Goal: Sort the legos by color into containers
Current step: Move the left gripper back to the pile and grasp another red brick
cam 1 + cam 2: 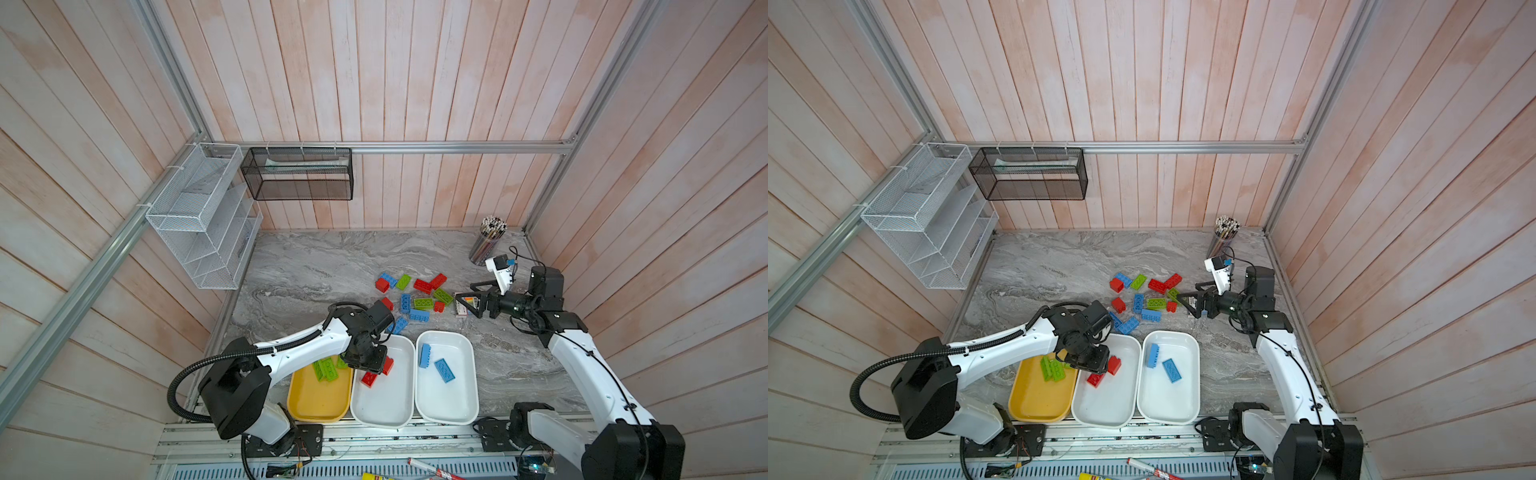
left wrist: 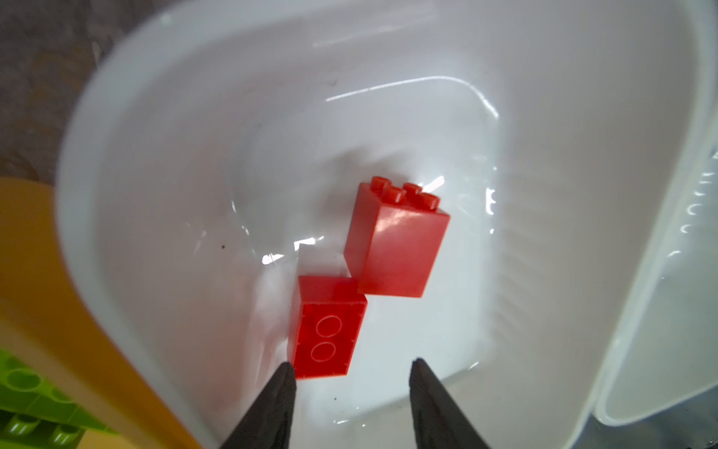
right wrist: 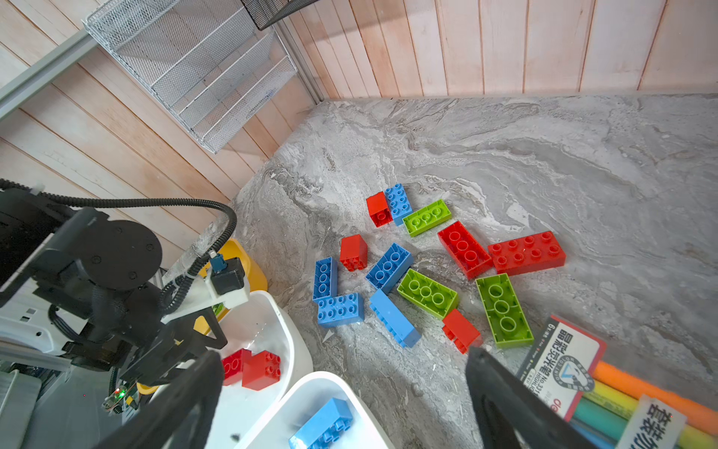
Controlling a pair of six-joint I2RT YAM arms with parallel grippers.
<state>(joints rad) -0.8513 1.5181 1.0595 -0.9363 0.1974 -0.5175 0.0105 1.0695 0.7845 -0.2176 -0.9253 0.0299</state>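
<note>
left gripper [image 2: 352,364] hangs over the middle white tray [image 2: 155,194], jaws apart, nothing in them, two red bricks [image 2: 394,241] lying right below. right gripper [image 3: 342,353] spread wide, empty, next to the loose pile [image 3: 425,291] on the table [image 1: 332,266]. green bricks [image 1: 326,368] in the yellow tray [image 1: 316,401], two blue bricks [image 1: 444,370] in the other white tray [image 1: 455,401]

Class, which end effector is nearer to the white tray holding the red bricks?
Left. The left end effector hangs over that tray; the right end effector is well away, beside the striped pack.
</note>
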